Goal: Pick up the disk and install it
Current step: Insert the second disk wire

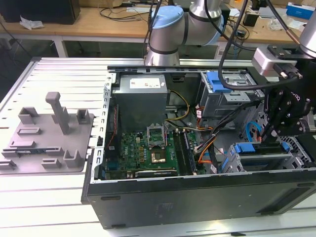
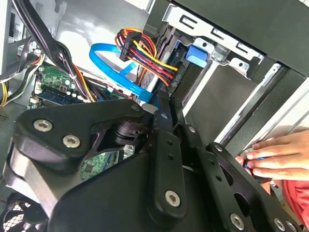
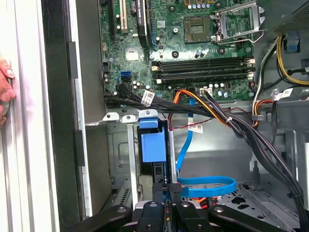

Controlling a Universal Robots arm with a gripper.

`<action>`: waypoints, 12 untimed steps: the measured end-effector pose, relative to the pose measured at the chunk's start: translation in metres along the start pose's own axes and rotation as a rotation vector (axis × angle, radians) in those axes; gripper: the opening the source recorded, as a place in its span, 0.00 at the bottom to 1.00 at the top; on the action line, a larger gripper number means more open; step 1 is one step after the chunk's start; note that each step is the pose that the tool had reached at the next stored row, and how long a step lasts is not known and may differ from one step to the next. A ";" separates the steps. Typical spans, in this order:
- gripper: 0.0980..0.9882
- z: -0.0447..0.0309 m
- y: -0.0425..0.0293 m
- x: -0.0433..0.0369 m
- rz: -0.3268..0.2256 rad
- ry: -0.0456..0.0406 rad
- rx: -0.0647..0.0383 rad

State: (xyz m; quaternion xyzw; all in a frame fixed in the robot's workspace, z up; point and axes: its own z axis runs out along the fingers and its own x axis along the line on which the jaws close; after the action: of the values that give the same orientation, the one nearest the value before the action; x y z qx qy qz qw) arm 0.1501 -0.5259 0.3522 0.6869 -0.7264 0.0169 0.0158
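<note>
The disk (image 1: 245,148) stands on edge in the drive bay at the lower right of the open computer case (image 1: 197,197), with its blue frame showing at both ends. In the first wrist view the disk (image 3: 159,170) is a dark thin edge below a blue plastic end piece (image 3: 153,145). My gripper (image 1: 266,134) hangs just above the bay. Its black fingers are closed on the disk's edge. In the second wrist view the gripper (image 2: 164,104) points into the bay beside a blue tab (image 2: 195,53).
A person's hand (image 2: 280,154) is over the table, clear of the case. Bundled power cables (image 3: 227,116) and a blue flat cable (image 3: 203,186) lie beside the bay. A grey box with a white sticker (image 1: 143,96), the motherboard (image 1: 148,153) and a grey fixture plate (image 1: 47,138) are in the exterior view.
</note>
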 end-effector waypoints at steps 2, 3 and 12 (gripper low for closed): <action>0.07 0.0000 -0.0003 0.0000 0.000 0.0000 0.000; 0.07 0.0001 -0.0003 0.0000 0.000 0.0001 0.000; 0.07 0.0015 -0.0008 -0.0001 0.000 0.0000 0.000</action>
State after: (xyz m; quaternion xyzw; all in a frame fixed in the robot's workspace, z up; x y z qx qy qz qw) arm 0.1510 -0.5259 0.3507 0.6869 -0.7264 0.0169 0.0158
